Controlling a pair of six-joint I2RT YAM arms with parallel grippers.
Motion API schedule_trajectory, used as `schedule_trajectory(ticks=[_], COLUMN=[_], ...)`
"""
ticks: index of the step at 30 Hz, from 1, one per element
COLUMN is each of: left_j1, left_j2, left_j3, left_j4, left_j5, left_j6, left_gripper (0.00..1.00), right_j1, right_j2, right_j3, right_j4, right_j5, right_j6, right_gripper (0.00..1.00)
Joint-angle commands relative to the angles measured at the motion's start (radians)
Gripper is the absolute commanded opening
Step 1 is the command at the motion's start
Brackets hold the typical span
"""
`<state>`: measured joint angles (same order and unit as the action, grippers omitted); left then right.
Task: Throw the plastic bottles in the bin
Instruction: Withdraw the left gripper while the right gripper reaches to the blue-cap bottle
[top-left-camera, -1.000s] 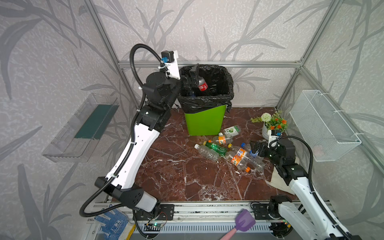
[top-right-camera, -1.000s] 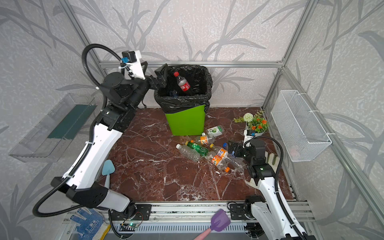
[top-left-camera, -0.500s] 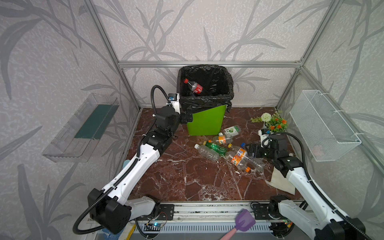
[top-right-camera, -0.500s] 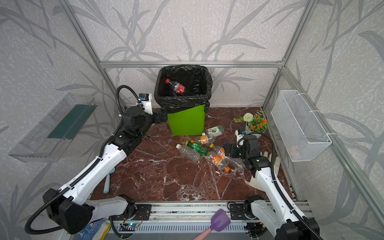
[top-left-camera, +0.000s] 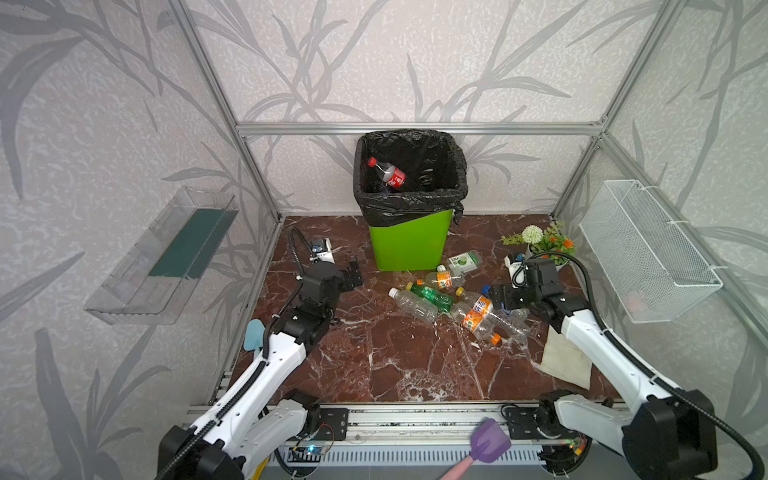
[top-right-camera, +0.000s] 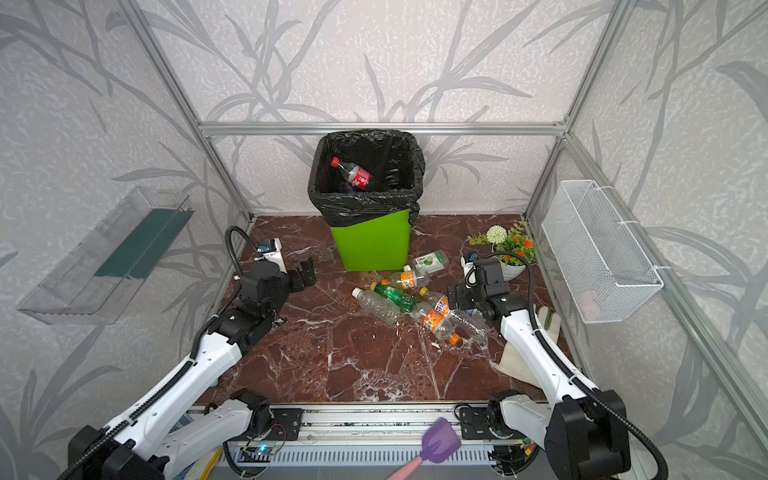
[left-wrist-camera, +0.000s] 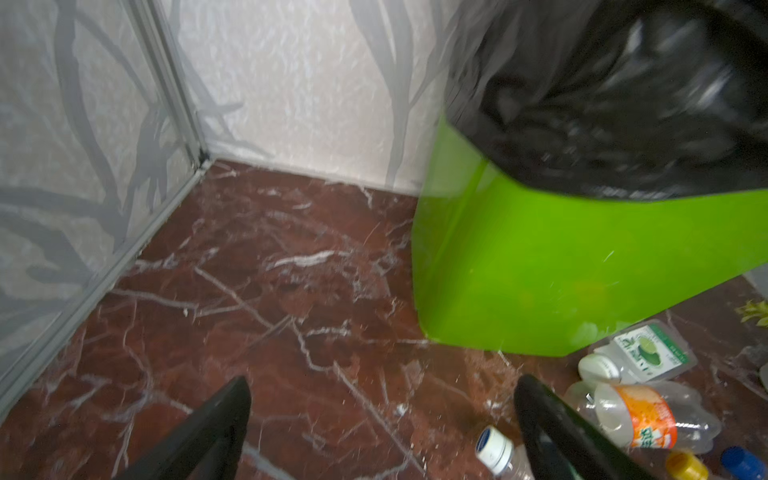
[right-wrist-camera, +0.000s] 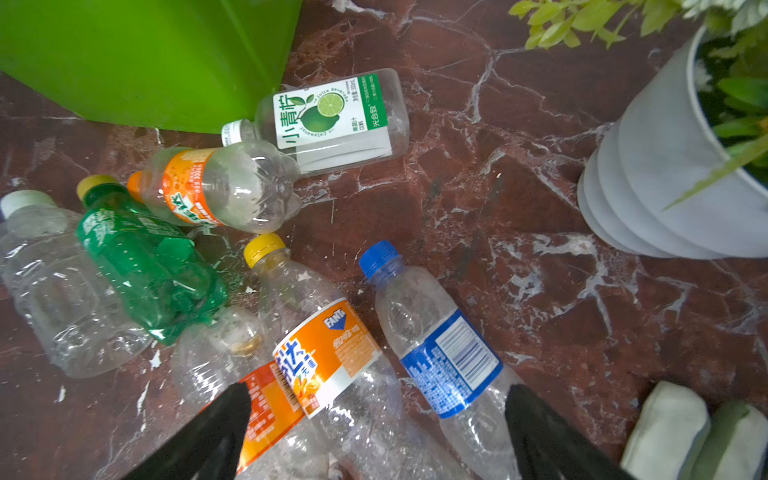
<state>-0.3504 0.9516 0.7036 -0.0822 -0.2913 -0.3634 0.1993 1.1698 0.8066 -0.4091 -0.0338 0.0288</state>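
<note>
On the red marble tabletop (top-left-camera: 395, 365), the clear blue-labelled plastic bottle (right-wrist-camera: 444, 353) lies lengthwise ahead of your nearer right gripper (right-wrist-camera: 378, 392), jaws wide open and empty; your left gripper (left-wrist-camera: 382, 382) gapes empty too.

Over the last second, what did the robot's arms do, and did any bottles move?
The left gripper swung down from the rim of the bin to the air beside it, open and empty. The red-labelled bottle that was next to it at the rim dropped and settled inside the bin. The right gripper, open, edged toward the bottles on the floor. Those bottles and the bin stayed put.
</note>
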Motion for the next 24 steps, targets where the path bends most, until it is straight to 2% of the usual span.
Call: schedule_trajectory(ticks=[1,10,13,24], left_j1=[0.011,0.035,0.041,0.059], left_j2=[-0.033,-0.023,-0.01,0.021], left_j3=[-0.032,-0.05,-0.054,-0.065], left_j4=[-0.012,-0.029,-0.026,-0.016], left_j5=[-0.02,0.02,0.039,0.058], left_j6=[-0.078,-0.074,-0.073,-0.088], left_gripper=[0.99,0.99,0.99,0.99], right_j1=[0.002,-0.014,-0.024,-0.032], right_j2=[0.049,0.219,0.257,0.444], right_j3=[0.041,0.136,0.159,0.27], right_j4=[-0.046,-0.155,-0.188,-0.326], right_j5=[0.079,0.19,0.166,0.189], right_j6=[-0.08,-0.217,-0.236,-0.217], right_gripper=[0.95,0.86,0.8,0.75])
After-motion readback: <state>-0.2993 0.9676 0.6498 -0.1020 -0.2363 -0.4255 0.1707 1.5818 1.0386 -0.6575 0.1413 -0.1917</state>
